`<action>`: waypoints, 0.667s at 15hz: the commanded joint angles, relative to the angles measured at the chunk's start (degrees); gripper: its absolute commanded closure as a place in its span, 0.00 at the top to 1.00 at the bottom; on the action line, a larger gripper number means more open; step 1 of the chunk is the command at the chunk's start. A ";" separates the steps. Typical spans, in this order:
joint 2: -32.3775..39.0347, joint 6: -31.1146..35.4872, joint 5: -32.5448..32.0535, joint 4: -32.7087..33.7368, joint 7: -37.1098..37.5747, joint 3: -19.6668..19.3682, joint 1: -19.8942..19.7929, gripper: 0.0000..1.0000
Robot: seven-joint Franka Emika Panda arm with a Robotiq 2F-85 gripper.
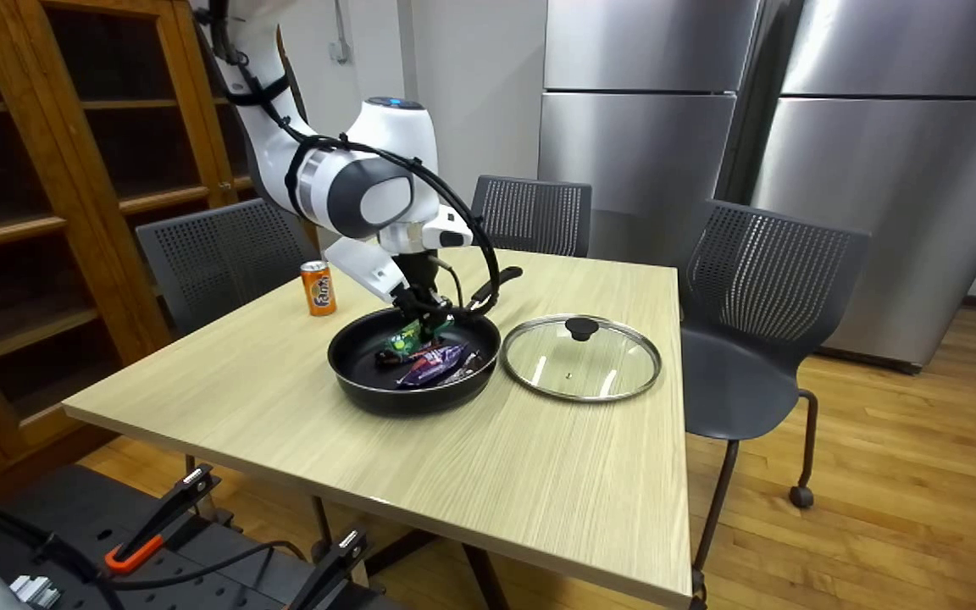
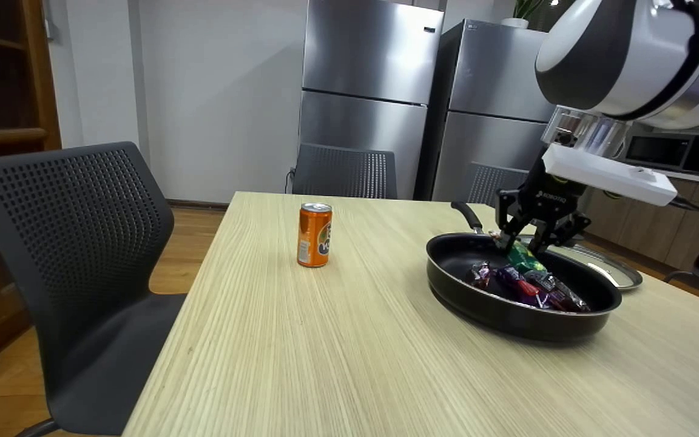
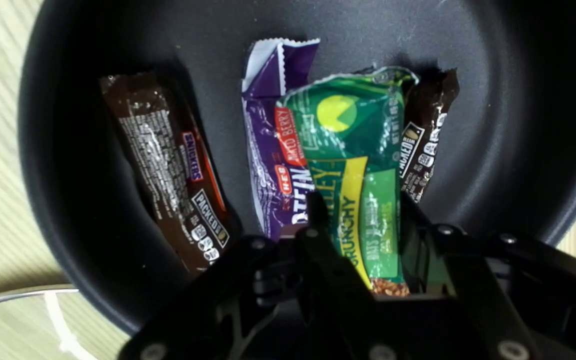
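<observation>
"One pale table [image 1: 573, 491]; what's on it?"
"Black pan [image 2: 522, 324]; glass lid [image 1: 581, 364] just beside it, near the table's edge."
"And the gripper [image 3: 363, 207]?"
"Its fingers pinch a green bar [image 3: 358, 140] within the pan's rim, overlapping a purple bar [image 3: 263, 150]."

The wrist view cuts off the round black metal frying pan [image 3: 208, 42] and, beside it, the round clear-glass lid [image 3: 13, 325]. The green plastic-wrapped bar [image 3: 355, 165] partly hides the purple plastic-wrapped bar [image 3: 267, 155] inside the pan.
</observation>
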 commanded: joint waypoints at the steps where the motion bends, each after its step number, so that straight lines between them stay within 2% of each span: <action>1: 2.44 0.82 -0.22 2.09 2.61 0.20 -0.09 0.12; 2: 2.55 1.04 -0.25 1.93 2.68 0.35 -0.11 0.12; 3: 2.29 1.24 -0.23 1.52 2.57 0.63 -0.24 0.62; 4: 1.79 1.79 -0.34 0.81 2.49 0.75 -0.16 0.62; 9: -1.70 5.66 -1.33 -3.24 1.94 1.15 0.95 0.99; 10: -2.43 6.20 -1.77 -4.06 1.88 1.14 1.31 1.00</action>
